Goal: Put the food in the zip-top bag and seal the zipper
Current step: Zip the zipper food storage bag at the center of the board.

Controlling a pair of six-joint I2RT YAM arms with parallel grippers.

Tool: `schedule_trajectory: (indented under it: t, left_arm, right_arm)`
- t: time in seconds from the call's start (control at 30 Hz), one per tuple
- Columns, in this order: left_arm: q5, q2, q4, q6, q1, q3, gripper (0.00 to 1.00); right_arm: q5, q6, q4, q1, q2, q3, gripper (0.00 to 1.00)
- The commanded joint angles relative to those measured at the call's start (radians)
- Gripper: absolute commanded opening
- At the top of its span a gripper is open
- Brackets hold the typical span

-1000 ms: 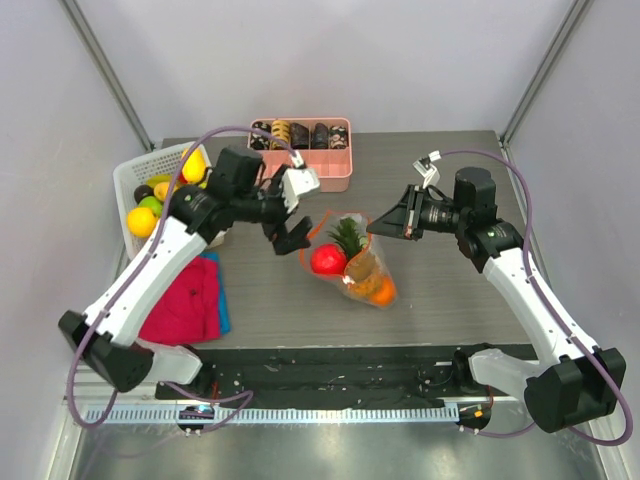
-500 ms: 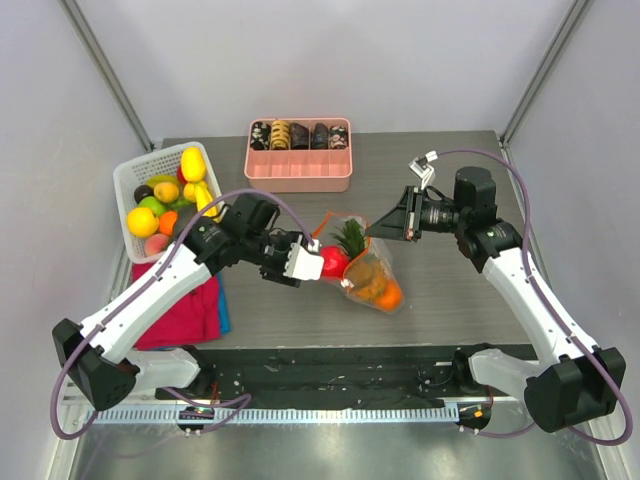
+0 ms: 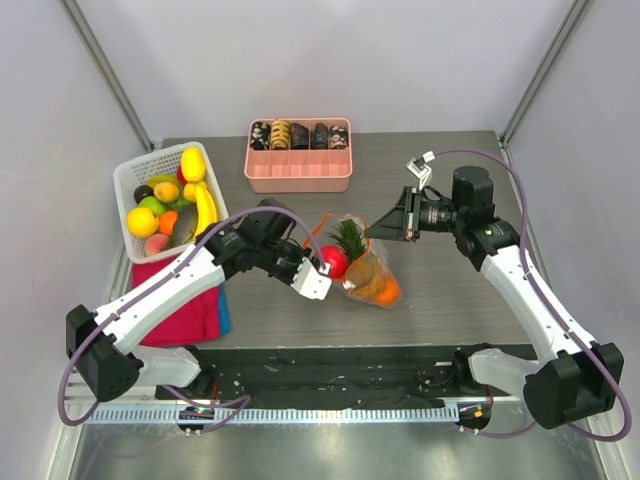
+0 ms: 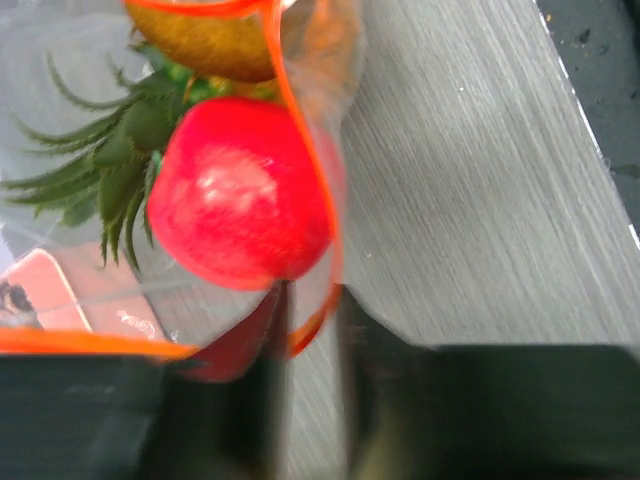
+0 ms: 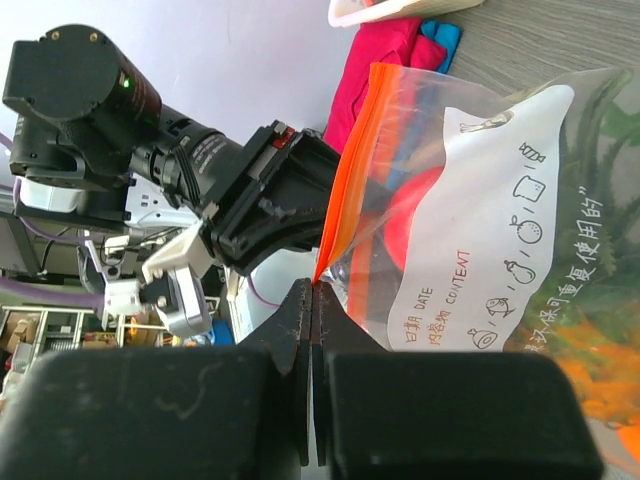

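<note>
We're seeing the clear crinkly zip-top plastic bag (image 5: 480, 170) lying mid-counter (image 3: 450, 290). It's holding the round red fruit (image 4: 240, 205), the yellow-orange pineapple with green crown (image 3: 362, 268) and the orange ball (image 3: 383, 291). The red fruit is sitting right at the mouth, inside the loop of the thin orange-red zipper strip (image 5: 350, 170).

Right jaws are pressing together on that strip's end. Left jaws are standing slightly spread, with the strip's loop running between them; we're not seeing a clamp.

White plastic basket (image 3: 122, 180) is holding yellow, green and orange toy fruit. Pink divided tray (image 3: 298, 183) is carrying dark patterned pieces in its far row.

The bag's white label panel is showing "DATE" and "CONTENT"; the characters beside them read "日期" and "内容物".
</note>
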Motion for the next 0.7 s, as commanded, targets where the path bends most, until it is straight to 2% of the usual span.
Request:
schedule_trajectory:
  t: [0.0,0.07,0.3,0.43,0.6,0.67]
  left_arm:
    - [-0.012,-0.005,0.037,0.003,-0.05,0.017,0.15]
    - [-0.004,-0.011,0.046,-0.054,-0.07,0.035,0.0]
    - [-0.007,-0.017,0.06,-0.269,-0.127,0.144,0.0]
    - [-0.022,0.0,0.054,-0.486,-0.133,0.216,0.0]
    - [-0.047,0.008,0.054,-0.628,-0.136,0.268,0.0]
    - [-0.053,0.015,0.043,-0.678,-0.138,0.258,0.0]
  right_arm:
    - [-0.026,-0.022,0.059,0.021,0.01,0.018,0.01]
    - [-0.015,-0.042,0.067,0.035,0.017,0.016,0.01]
    - [0.004,-0.097,0.102,0.093,0.095,0.074,0.01]
    - [0.036,-0.203,0.025,0.164,0.151,0.166,0.01]
    - [0.05,-0.298,-0.026,0.227,0.22,0.246,0.02]
    - [0.057,-0.332,-0.031,0.247,0.24,0.259,0.06]
